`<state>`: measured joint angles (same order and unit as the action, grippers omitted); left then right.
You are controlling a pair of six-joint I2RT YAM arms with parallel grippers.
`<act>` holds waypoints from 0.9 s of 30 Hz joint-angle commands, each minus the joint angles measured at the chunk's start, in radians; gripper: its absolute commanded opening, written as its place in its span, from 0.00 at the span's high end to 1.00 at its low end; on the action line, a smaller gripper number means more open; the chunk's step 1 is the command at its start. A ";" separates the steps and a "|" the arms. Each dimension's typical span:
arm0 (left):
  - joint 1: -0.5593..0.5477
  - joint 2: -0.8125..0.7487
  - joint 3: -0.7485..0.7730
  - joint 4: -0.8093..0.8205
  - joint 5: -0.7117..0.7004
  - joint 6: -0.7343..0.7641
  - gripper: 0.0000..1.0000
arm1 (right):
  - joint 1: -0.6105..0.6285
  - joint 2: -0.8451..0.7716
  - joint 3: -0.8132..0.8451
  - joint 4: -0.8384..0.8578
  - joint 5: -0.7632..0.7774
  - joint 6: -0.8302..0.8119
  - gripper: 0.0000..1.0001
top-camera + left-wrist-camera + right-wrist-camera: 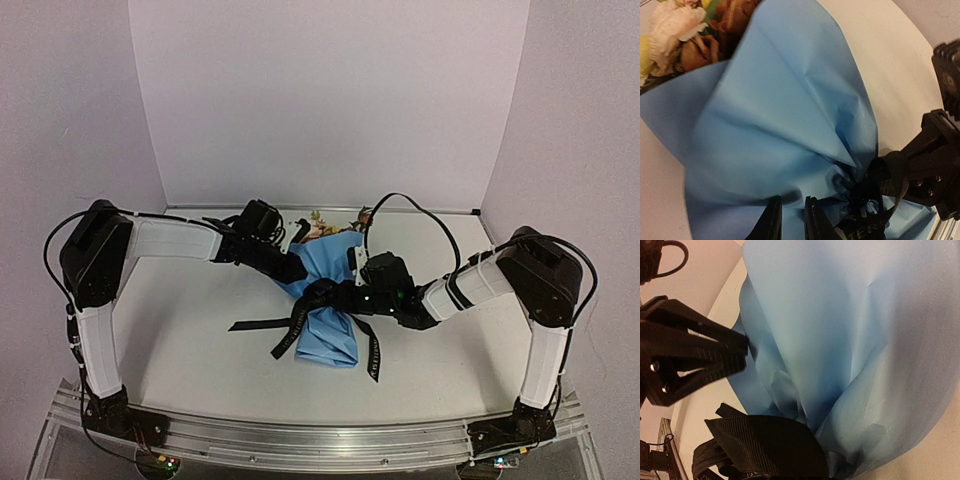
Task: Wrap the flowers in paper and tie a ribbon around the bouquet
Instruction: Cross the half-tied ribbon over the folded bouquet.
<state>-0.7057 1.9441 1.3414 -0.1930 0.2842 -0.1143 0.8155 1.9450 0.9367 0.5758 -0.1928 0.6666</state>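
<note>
— Where is the bouquet [330, 268]?

— Lying on the bench [180, 340], flowers [675, 30] at the far end. My right gripper [345, 296] is clamped on the ribbon [255, 324] at its waist. On my left gripper [793, 201] the fingers are nearly together against the paper [790, 100]; whether they pinch it, I cannot tell.

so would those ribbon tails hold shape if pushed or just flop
Probably flop: the ribbon tails lie limp and curved on the table. They look thin and light, so a push would likely fold or slide them. A hard tug might shift the tie, since it only cinches soft crumpled paper.
</note>
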 commanded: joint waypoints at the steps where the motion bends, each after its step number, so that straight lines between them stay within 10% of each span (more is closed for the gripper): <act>1: -0.057 0.007 0.080 -0.050 0.013 0.047 0.84 | -0.004 -0.002 0.031 0.027 -0.001 -0.019 1.00; 27: -0.069 0.021 0.071 -0.053 0.152 0.071 0.72 | -0.019 0.028 0.074 0.029 -0.088 -0.006 1.00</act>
<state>-0.7911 1.9594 1.3872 -0.2455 0.3956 -0.0514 0.8076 1.9581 0.9752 0.5755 -0.2343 0.6590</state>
